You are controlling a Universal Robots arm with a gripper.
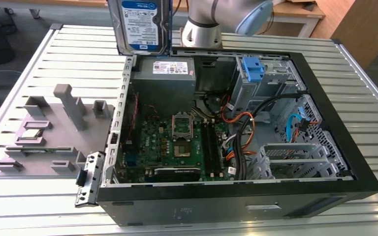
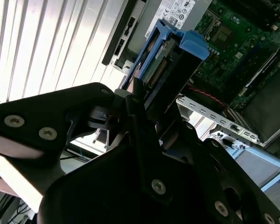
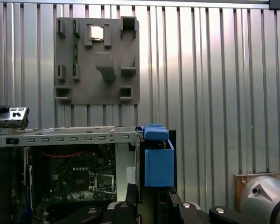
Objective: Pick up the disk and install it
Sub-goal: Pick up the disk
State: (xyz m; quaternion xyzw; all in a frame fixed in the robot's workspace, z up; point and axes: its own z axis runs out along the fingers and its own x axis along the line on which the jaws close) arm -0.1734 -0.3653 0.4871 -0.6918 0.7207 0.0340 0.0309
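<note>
One disk [image 1: 140, 24], upright in the tight grip of the gripper [image 3: 151, 195], above the open computer case [image 1: 356, 169].

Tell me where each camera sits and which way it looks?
Exterior view: off the arm, above the table, looking down into the open computer case; the arm's silver joint shows beside the raised disk.
Second wrist view: on the arm, looking along the black gripper at the disk it clamps, motherboard beyond.
First wrist view: on the arm, looking past the gripper and the disk onto the grey parts tray and table.
Shared: all three show the disk; both wrist views show the gripper.
</note>
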